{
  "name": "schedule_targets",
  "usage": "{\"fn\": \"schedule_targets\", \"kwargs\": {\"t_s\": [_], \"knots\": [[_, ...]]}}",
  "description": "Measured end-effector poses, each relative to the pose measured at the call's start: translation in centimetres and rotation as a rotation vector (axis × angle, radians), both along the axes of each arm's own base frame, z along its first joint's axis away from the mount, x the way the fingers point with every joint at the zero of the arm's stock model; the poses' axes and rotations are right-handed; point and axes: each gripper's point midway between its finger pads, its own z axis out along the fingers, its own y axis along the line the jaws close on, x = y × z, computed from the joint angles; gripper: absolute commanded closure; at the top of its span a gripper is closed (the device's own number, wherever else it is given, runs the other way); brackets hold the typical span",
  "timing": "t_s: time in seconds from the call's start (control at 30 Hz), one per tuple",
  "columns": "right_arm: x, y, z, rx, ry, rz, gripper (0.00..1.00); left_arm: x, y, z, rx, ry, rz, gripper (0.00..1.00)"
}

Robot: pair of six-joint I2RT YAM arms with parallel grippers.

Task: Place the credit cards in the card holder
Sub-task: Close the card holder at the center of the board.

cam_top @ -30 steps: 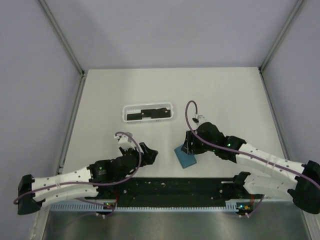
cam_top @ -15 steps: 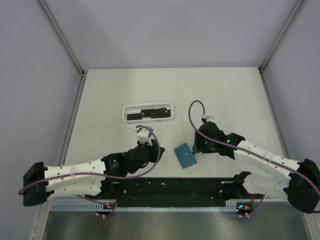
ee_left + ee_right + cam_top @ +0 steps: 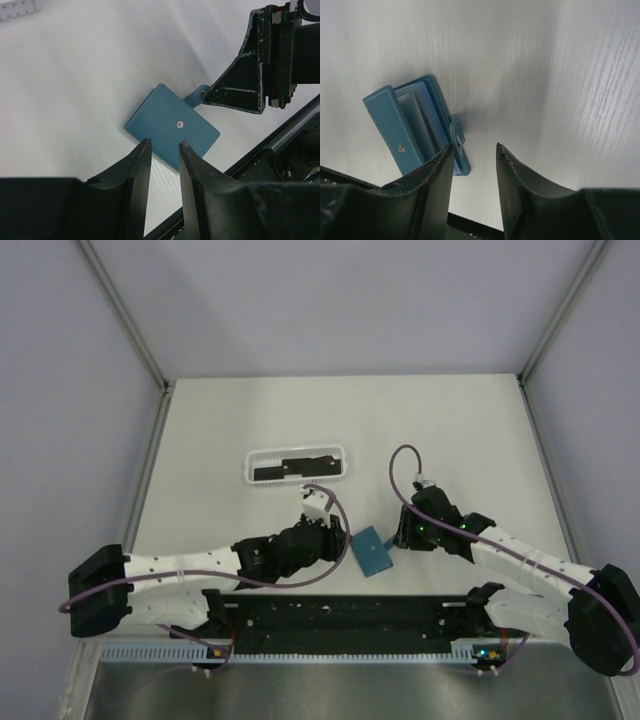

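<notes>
heads up, the left end effector [image 3: 165, 142] and right end effector [image 3: 475, 147] are half-open and empty, so a nudge could skid the card holder [image 3: 172, 125] toward the near edge of the surface [image 3: 450, 440].

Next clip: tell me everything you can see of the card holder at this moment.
The card holder is a small teal-blue pouch, leather-like, with stitched edges and a metal snap stud on its face. It lies on the white table, partly open: clear sleeves show between its covers in the right wrist view, and its closing tab sticks out unfastened. One finger of the right gripper sits right at that tab; whether they touch is unclear.
</notes>
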Motion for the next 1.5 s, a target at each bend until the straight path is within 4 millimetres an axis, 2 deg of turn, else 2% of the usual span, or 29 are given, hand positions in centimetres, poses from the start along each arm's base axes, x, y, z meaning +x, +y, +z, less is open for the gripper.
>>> {"fn": "schedule_targets", "kwargs": {"t_s": [0.1, 0.13, 0.3, 0.5, 0.63, 0.97, 1.2, 1.5], "knots": [[0.2, 0.7, 0.3, 0.038, -0.009, 0.017, 0.65, 0.3, -0.8, 0.1, -0.007, 0.000, -0.017, 0.66], [0.3, 1.3, 0.6, 0.074, -0.020, 0.033, 0.69, 0.5, -1.4, -0.5, -0.004, 0.011, -0.033, 0.66], [0.5, 1.8, 0.8, 0.104, -0.035, 0.049, 0.80, 0.3, -2.1, -1.3, -0.001, 0.030, -0.064, 0.71], [0.4, 2.0, 0.7, 0.120, -0.036, 0.062, 0.94, -0.2, -3.2, -3.4, 0.024, 0.069, -0.111, 0.75], [0.5, 2.1, 0.7, 0.127, -0.042, 0.068, 1.00, -0.3, -3.6, -4.5, 0.046, 0.080, -0.125, 0.75], [0.6, 2.2, 0.8, 0.134, -0.049, 0.070, 1.00, 0.7, -5.7, -5.1, 0.057, 0.074, -0.149, 0.78], [0.6, 2.2, 0.9, 0.136, -0.048, 0.070, 1.00, 1.4, -5.7, -6.3, 0.065, 0.097, -0.148, 0.79], [0.4, 2.4, 0.9, 0.146, -0.043, 0.090, 1.00, 0.9, -6.4, -8.2, 0.066, 0.147, -0.183, 0.82]]}}
